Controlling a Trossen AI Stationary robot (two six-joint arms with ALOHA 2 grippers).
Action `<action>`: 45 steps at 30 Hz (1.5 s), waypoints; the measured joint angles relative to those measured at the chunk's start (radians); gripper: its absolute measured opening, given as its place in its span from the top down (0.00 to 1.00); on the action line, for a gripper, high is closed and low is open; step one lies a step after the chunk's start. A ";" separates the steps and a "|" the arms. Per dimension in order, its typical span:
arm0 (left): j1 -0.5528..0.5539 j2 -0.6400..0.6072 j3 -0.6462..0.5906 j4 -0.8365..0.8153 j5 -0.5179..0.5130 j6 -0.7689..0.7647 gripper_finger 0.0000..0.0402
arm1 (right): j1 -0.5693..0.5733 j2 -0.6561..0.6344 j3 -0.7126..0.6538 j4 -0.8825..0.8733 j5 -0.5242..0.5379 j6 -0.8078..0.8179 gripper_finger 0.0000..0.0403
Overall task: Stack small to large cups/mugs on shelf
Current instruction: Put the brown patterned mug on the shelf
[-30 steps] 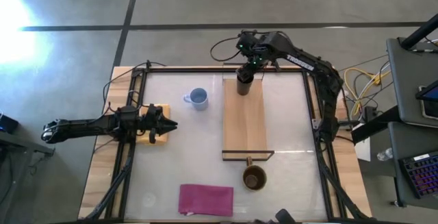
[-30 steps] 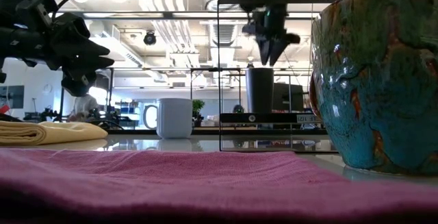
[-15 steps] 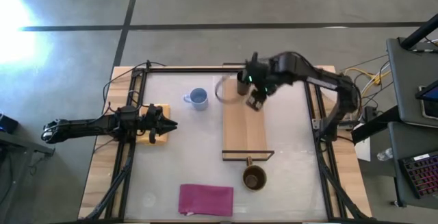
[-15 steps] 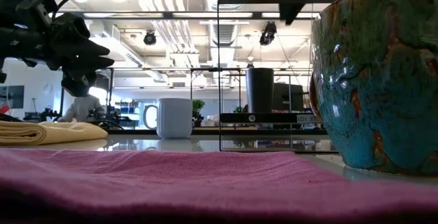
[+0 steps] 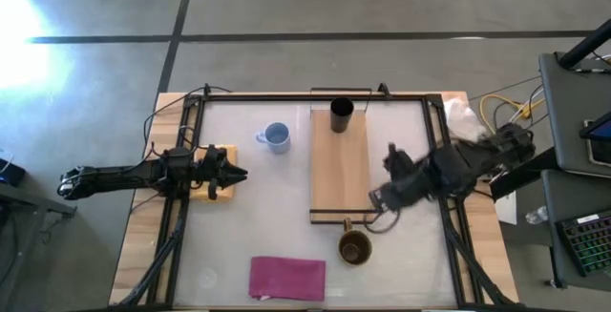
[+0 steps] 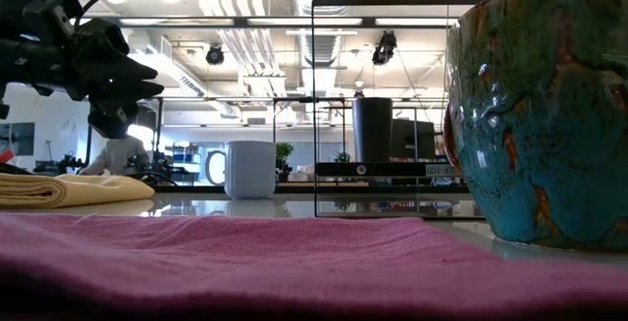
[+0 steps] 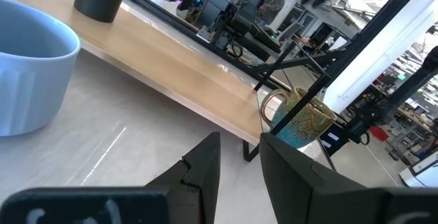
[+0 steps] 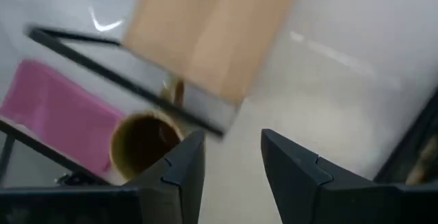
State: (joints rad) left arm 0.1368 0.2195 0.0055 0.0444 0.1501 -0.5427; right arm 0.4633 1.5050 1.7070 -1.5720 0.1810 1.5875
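The small black cup [image 5: 341, 114] stands upright on the far end of the light-wood shelf [image 5: 341, 169]; it also shows in the low view [image 6: 373, 130]. The light blue mug [image 5: 276, 137] stands on the table left of the shelf. The brown mug [image 5: 354, 247] stands on the table just past the shelf's near, dark-framed end [image 5: 345, 217]. My right gripper [image 5: 382, 197] is open and empty above the shelf's near right corner; its wrist view shows the brown mug [image 8: 140, 142] ahead. My left gripper [image 5: 234, 173] waits by the yellow-tan pad [image 5: 218, 155], slightly open and empty.
A magenta cloth [image 5: 286, 278] lies near the table's near edge, left of the brown mug. A black metal frame [image 5: 181, 121] runs around the tabletop. Bare table lies between the blue mug and the cloth.
My right gripper has risen from above the black cup and swung fast toward the table's near edge, past the shelf's right side, to the shelf's near end. The black cup has stayed upright on the shelf's far end.
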 joint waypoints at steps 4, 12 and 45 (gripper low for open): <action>0.000 0.000 0.000 0.000 0.000 0.000 0.78 | 0.106 0.020 -0.047 0.010 -0.067 0.228 0.66; 0.000 0.000 0.000 0.000 0.000 0.000 0.78 | 0.226 0.078 -0.139 0.251 -0.090 0.484 0.66; 0.000 0.001 0.000 -0.001 0.000 0.000 0.78 | 0.246 0.382 -0.164 0.505 0.018 0.654 0.66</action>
State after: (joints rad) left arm 0.1371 0.2202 0.0055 0.0429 0.1501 -0.5430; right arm 0.7094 1.8866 1.5430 -1.0674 0.1995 2.2414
